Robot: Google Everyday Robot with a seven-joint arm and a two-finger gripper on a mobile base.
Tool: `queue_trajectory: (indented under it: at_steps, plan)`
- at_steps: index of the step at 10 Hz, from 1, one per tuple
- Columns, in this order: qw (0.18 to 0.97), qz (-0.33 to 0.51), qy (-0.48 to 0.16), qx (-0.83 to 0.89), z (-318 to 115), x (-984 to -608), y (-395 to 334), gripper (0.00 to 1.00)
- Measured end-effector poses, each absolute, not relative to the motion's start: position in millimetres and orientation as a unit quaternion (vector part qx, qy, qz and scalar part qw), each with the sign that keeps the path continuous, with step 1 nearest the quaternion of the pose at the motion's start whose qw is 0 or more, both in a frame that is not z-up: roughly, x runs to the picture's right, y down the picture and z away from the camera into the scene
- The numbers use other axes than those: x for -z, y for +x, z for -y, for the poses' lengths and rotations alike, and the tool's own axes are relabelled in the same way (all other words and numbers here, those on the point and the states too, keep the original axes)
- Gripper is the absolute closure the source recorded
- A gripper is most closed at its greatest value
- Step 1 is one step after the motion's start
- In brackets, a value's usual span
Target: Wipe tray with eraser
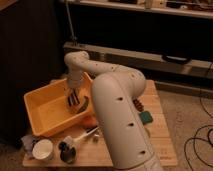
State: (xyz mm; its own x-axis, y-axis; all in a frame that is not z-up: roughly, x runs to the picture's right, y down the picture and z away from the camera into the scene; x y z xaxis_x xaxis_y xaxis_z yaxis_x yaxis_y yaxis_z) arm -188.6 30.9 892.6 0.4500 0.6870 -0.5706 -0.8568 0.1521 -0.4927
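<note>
The tray (46, 113) is a large yellow-orange bin on the left of the wooden table. My gripper (74, 101) reaches down into the tray at its right side, close to the right wall. It is shut on the eraser (81, 105), a small dark block held above the tray's floor. My white arm (117, 115) curves over from the right and hides the middle of the table.
A white cup (43, 149) and a dark round thing (66, 151) stand in front of the tray. A white-handled brush (86, 133) and an orange object (90, 121) lie beside them. A green block (145, 117) lies right of my arm. Dark shelving (150, 45) stands behind the table.
</note>
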Motion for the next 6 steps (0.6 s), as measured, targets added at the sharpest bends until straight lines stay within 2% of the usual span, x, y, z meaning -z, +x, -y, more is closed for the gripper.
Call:
queue_trajectory:
  at_steps: [2, 6]
  plan:
    - [0.755, -0.105, -0.4, -0.509, -38.8, -882.6, -174.6, 1.0]
    - [0.768, -0.098, -0.409, -0.483, -89.0, -847.6, -196.2, 1.0]
